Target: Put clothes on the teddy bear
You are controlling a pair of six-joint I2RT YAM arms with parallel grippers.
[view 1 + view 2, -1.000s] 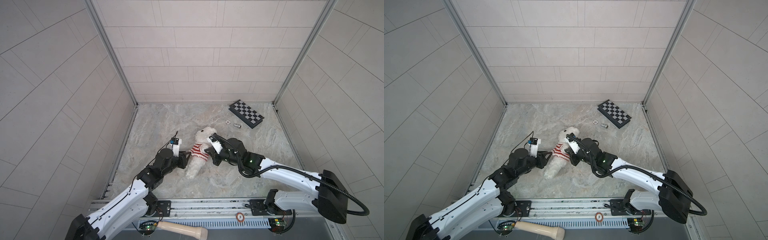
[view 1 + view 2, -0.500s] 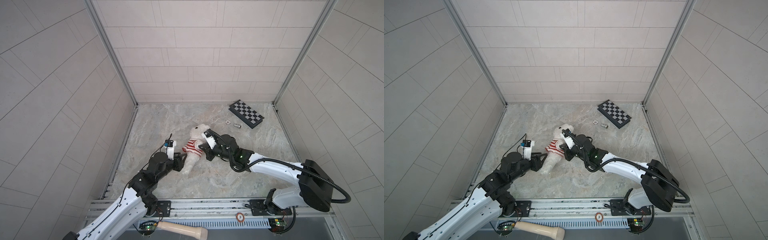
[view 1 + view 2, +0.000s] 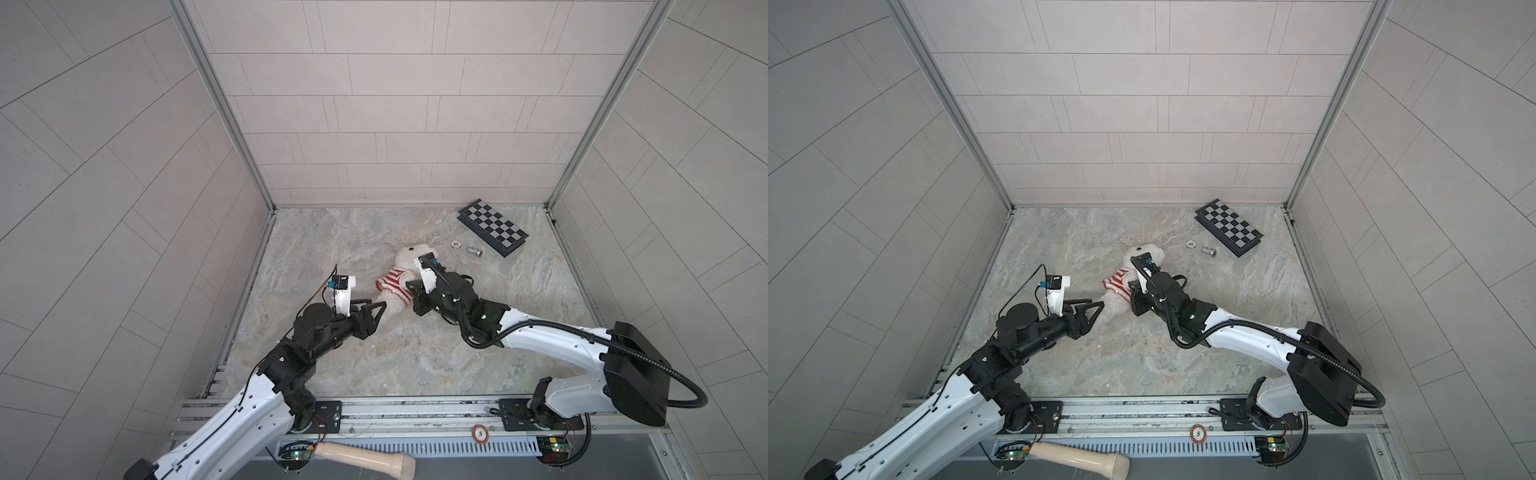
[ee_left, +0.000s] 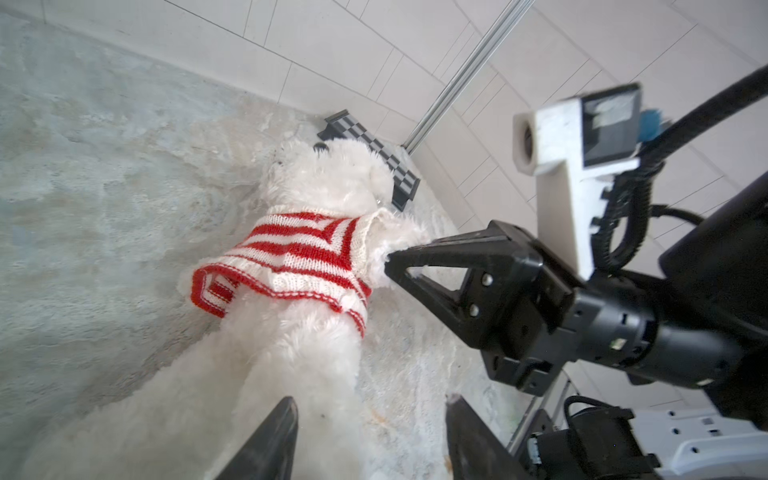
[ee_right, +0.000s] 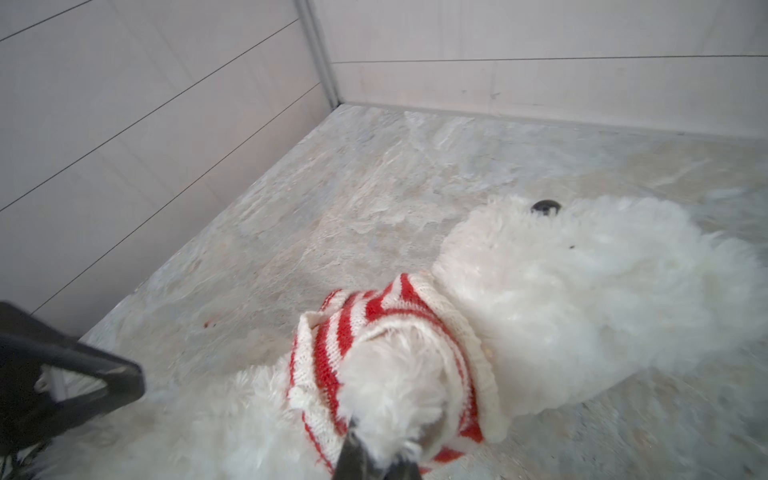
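Nearest, left gripper (image 3: 378, 302) low over the marbled floor (image 3: 415, 357), fingers parted, holding nothing, tips at a hind leg of the teddy bear (image 3: 395, 304). Mid-floor, the bear lying in a red-and-white striped sweater (image 3: 392, 282), head toward the back wall (image 3: 395, 124), right gripper (image 4: 392, 259) pinched shut on its arm beyond the sleeve. Farthest, by the back right corner, a round chip (image 3: 456, 243), a metal piece (image 3: 473, 251), a checkerboard (image 3: 492, 226).

- Both top views are looking steeply down from high above, covering the whole grey marbled tabletop (image 3: 374, 353).
- The left wrist view is facing the back right corner, close over the fluffy white plush teddy bear (image 4: 316, 345).
- The right wrist view is facing the back left corner, sharing that bear from nearer.
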